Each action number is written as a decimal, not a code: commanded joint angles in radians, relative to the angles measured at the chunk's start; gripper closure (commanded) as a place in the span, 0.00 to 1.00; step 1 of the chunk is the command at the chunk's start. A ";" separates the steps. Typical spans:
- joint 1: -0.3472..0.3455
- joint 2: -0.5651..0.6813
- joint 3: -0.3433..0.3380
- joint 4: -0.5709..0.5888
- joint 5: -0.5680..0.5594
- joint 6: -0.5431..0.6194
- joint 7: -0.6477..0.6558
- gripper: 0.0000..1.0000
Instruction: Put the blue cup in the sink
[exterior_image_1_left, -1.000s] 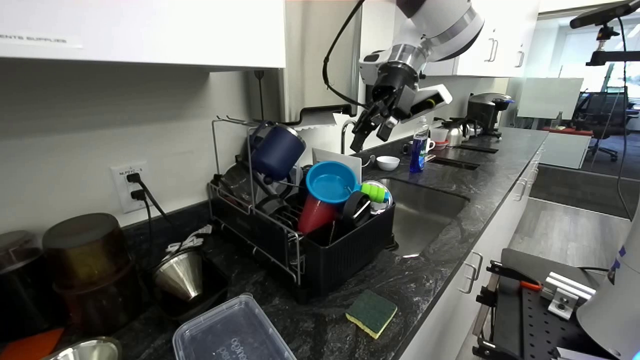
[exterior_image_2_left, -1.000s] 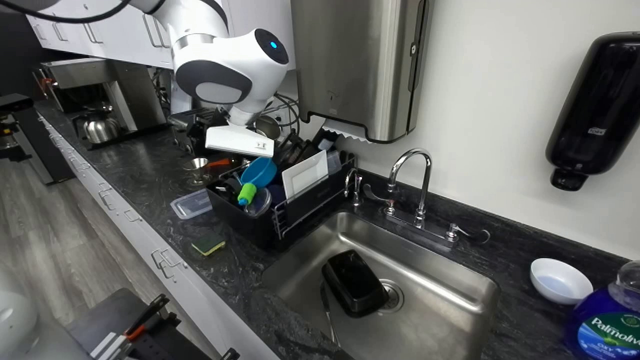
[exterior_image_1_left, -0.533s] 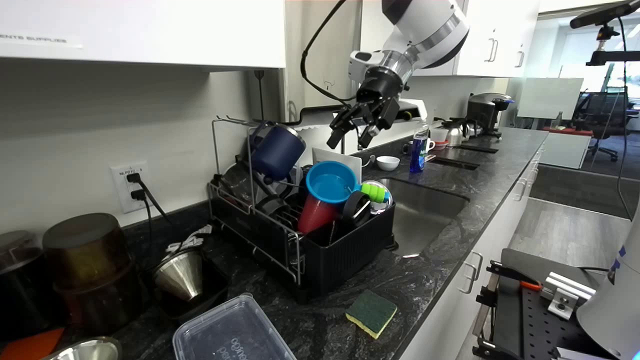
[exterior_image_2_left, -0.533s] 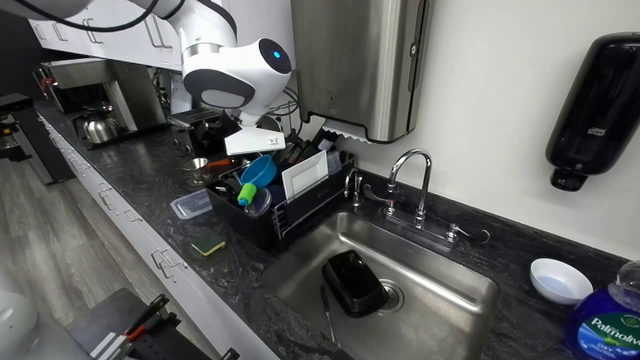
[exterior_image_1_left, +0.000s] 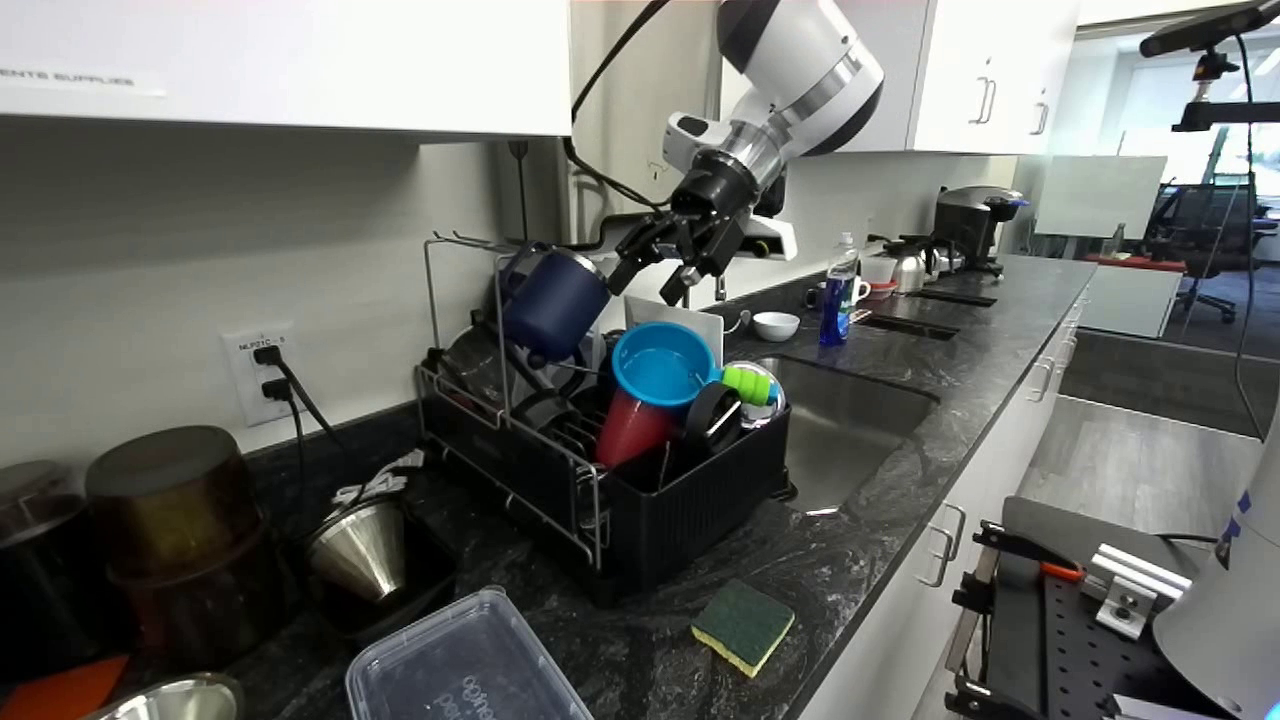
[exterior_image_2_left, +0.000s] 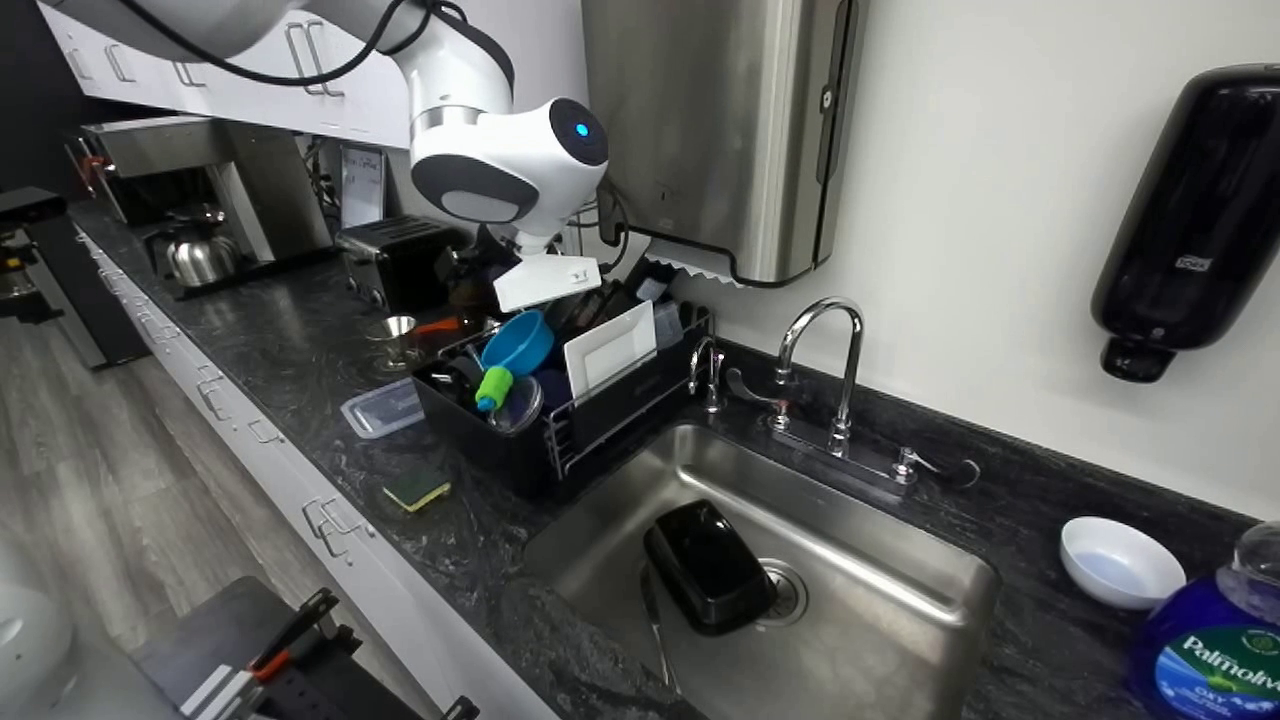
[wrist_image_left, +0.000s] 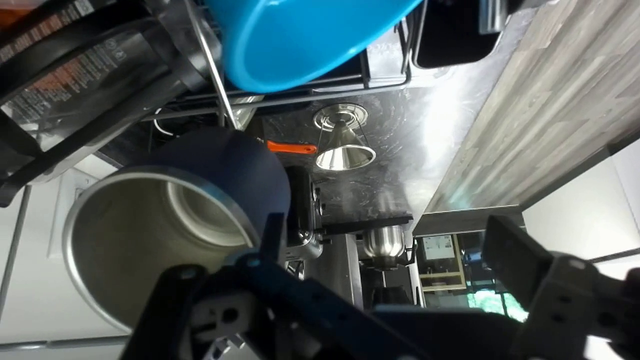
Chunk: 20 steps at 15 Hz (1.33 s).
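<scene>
Currently the blue cup (exterior_image_1_left: 555, 308) sits tilted in the raised wire part of the black dish rack (exterior_image_1_left: 700, 500), left of centre in an exterior view, its silver-rimmed mouth turned toward the upper right. Just beside that mouth hangs the gripper (exterior_image_1_left: 641, 290), its jaws standing wide apart. In the wrist view the cup fills the left of the frame, mouth toward the camera; one jaw crosses its rim low in the frame, the other standing well off at the right. That foreground is blurred, so it is hard to tell whether the nearer jaw touches the rim or only passes in front. Near the middle of an exterior view, a sky-blue bowl (exterior_image_1_left: 662, 368) rests directly above a red cup (exterior_image_1_left: 632, 430) in the rack. The sink (exterior_image_2_left: 850, 640) takes up the lower middle of an exterior view, with a black container (exterior_image_2_left: 705, 560) in it, a slim utensil (exterior_image_2_left: 652, 605) just beside that, and an arched faucet (exterior_image_2_left: 852, 370) along the back edge. At lower right, a white bowl (exterior_image_2_left: 1120, 565) stands on the counter (exterior_image_2_left: 1040, 620) beside a bottle of blue soap (exterior_image_2_left: 1215, 640).
</scene>
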 joint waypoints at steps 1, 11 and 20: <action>-0.040 0.039 0.026 0.055 0.029 0.007 -0.048 0.00; -0.077 0.030 0.022 0.109 0.016 -0.024 -0.040 0.00; -0.079 0.082 0.035 0.106 0.011 -0.020 -0.045 0.00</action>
